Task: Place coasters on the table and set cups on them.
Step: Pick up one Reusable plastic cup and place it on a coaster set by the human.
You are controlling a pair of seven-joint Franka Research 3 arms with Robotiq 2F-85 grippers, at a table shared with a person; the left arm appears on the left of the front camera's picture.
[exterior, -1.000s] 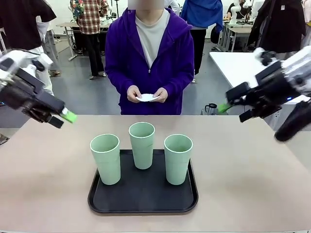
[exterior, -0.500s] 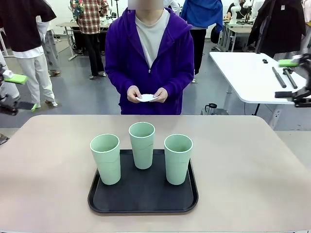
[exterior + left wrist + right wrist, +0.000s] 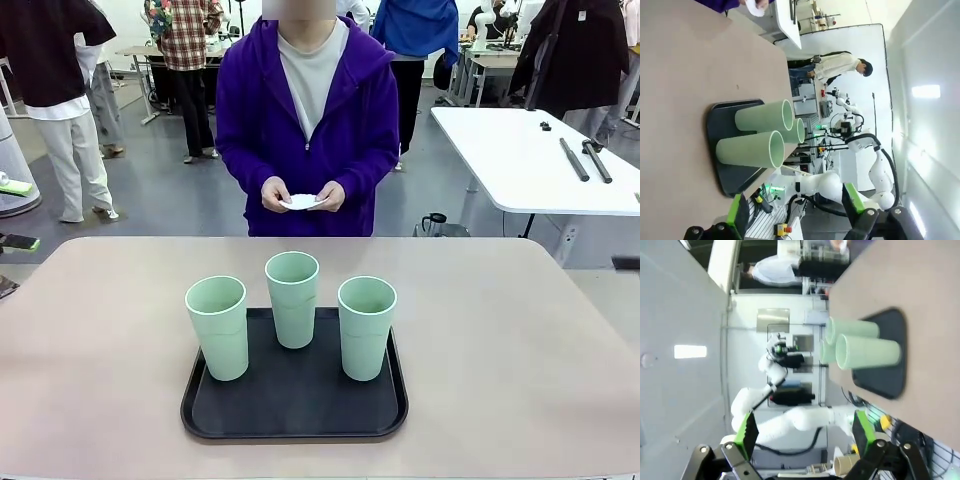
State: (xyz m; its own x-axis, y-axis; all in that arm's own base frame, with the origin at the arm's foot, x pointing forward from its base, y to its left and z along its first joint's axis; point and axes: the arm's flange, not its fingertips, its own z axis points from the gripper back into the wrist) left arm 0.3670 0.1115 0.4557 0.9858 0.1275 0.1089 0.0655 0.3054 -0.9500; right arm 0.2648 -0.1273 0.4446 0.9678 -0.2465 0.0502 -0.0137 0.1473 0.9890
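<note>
Three pale mint-green cups [image 3: 217, 327] [image 3: 292, 298] [image 3: 366, 326] stand upright on a black tray [image 3: 290, 402] in the middle of the beige table [image 3: 500, 340]. Across the table a person in a purple hoodie holds the white coasters [image 3: 303, 201] in both hands at waist height. My left gripper [image 3: 796, 207] is open and empty, with the cups [image 3: 762, 149] lying sideways in its view; its green pads [image 3: 20, 242] peek in at the left edge of the front view. My right gripper [image 3: 805, 432] is also open and empty, far from the cups [image 3: 867, 351].
A white table [image 3: 520, 150] with dark tools stands at the back right. Other people stand behind the person. The tabletop around the tray lies bare on both sides.
Both arms have pulled back from over the table's sides, the left one out to the left edge and the right one off to the right. Cups, tray and person have not moved.
</note>
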